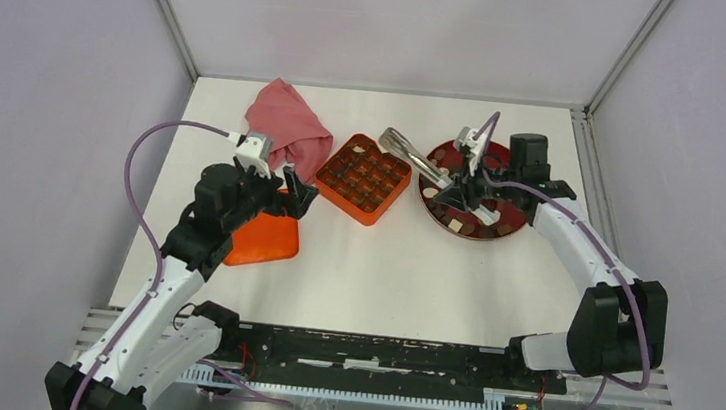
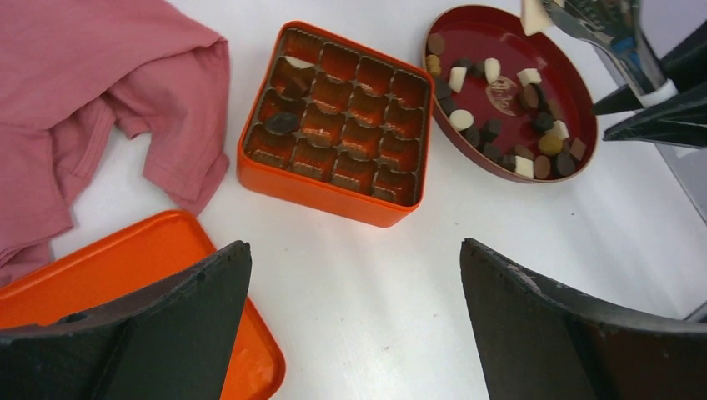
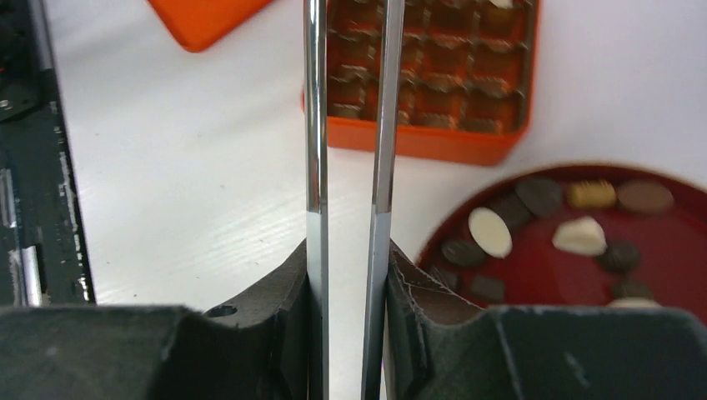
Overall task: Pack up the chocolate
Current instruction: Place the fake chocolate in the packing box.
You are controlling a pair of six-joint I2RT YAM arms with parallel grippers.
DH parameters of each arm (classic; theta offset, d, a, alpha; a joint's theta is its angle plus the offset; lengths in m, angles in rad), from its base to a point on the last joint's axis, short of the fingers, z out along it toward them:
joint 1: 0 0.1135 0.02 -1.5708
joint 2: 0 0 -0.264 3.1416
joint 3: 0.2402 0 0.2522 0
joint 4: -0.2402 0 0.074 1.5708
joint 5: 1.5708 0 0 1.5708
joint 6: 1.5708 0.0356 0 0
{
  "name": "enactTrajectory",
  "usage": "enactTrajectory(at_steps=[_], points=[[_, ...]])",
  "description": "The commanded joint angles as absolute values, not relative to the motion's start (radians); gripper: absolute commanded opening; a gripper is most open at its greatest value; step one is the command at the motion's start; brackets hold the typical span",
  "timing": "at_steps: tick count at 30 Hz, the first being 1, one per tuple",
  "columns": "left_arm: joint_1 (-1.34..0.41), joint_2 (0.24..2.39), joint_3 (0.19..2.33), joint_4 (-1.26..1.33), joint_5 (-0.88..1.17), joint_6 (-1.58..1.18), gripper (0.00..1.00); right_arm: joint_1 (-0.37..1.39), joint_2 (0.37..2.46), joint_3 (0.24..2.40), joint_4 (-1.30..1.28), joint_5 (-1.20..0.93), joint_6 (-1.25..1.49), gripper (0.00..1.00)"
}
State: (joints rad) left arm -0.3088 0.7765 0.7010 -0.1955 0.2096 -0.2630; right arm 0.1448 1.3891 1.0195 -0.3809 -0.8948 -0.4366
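Most chocolate [image 2: 461, 119] sits on red plate [image 2: 500, 46]; orange box [image 2: 317, 193] holds little.

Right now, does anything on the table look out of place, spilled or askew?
Only the crumpled pink cloth, bunched just left of the orange square gridded box, looks stray. No chocolate pieces lie loose on the white table; those visible sit on the dark red round plate or in the box's cells, except one white piece held in the tongs.

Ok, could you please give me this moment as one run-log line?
left claw: open, empty | right claw: shut on tongs | chocolate: mostly on plate | box: nearly empty
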Motion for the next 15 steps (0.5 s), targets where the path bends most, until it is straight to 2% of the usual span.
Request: enactTrajectory(at_steps=[1, 8, 15], points=[[-0.302, 0.753, 0.703, -0.249, 0.101, -0.257, 0.99, 0.269, 1.444, 1.100, -0.221, -0.957, -0.376, 0.00], [-0.304, 0.748, 0.741, -0.321, 0.004, -0.129, 0.99, 0.466, 1.609, 1.246, -0.324, -0.671, -0.404, 0.00], [-0.302, 0.730, 0.687, -0.298, -0.075, -0.135, 0.98, 0.533, 1.767, 1.464, -0.452, -0.492, -0.429, 0.00]])
